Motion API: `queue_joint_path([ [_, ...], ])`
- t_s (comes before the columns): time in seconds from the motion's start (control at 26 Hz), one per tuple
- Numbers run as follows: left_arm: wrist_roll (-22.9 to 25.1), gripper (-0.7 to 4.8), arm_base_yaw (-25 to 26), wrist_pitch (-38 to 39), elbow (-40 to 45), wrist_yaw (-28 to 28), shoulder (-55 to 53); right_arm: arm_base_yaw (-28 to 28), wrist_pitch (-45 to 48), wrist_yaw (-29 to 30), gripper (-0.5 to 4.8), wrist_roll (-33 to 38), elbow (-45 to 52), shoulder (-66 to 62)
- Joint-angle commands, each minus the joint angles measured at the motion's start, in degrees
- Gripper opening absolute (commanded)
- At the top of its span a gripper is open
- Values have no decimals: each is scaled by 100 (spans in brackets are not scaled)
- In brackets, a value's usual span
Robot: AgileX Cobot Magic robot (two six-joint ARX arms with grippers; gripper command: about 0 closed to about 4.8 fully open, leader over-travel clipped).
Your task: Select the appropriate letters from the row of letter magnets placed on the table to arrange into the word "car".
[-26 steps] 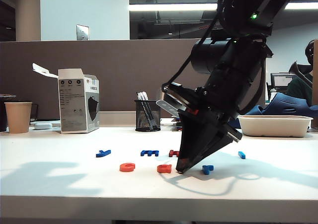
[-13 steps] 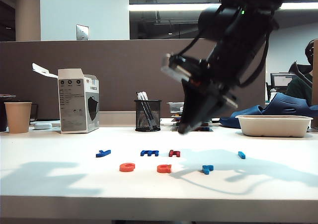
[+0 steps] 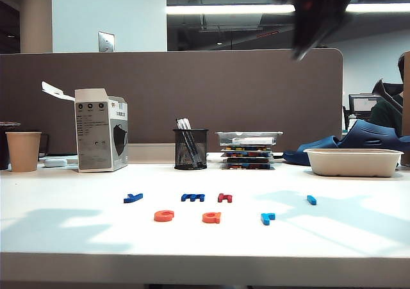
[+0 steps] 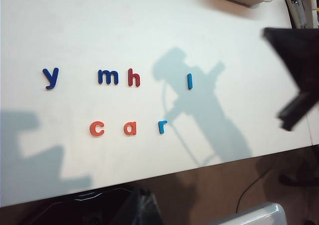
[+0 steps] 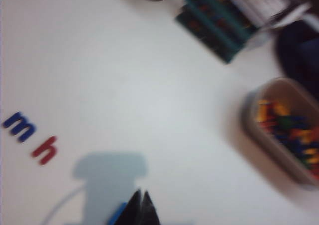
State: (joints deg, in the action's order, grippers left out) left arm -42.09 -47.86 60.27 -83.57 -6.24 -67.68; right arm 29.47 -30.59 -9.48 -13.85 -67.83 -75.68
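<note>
A plain white smooth table top (image 4: 149, 25) carries tiny flat plastic letter magnets: an orange-red "c" (image 4: 96, 128), an orange "a" (image 4: 130, 128) and a light-blue "r" (image 4: 162, 126), with a dark-blue "y" (image 4: 51, 78), dark-blue "m" (image 4: 107, 77), dark-red "h" (image 4: 133, 78) and light-blue bar letter (image 4: 190, 81) behind. The right gripper (image 5: 140, 209) is black; the left gripper (image 4: 299, 110) shows black too.
</note>
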Motion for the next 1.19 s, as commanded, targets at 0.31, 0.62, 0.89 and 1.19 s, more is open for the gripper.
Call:
queue_joint_path([
  [0.31,7,-5,4,-39,-13,-22,15,-1419,-483,-125,-1,-168,-22,1843],
  [0.62,4,-5,4,-39,-13,-20,15,-2942,-772,472,-2,321,332,3088],
  [0.89,7,-5,4,-39,-13,-20,15,-3064,-450,623,-2,588,1506,4181],
  [1.19,4,-5,4,-37,-13,-20,15,-3062,-131,693,-2,960,2907,5641],
])
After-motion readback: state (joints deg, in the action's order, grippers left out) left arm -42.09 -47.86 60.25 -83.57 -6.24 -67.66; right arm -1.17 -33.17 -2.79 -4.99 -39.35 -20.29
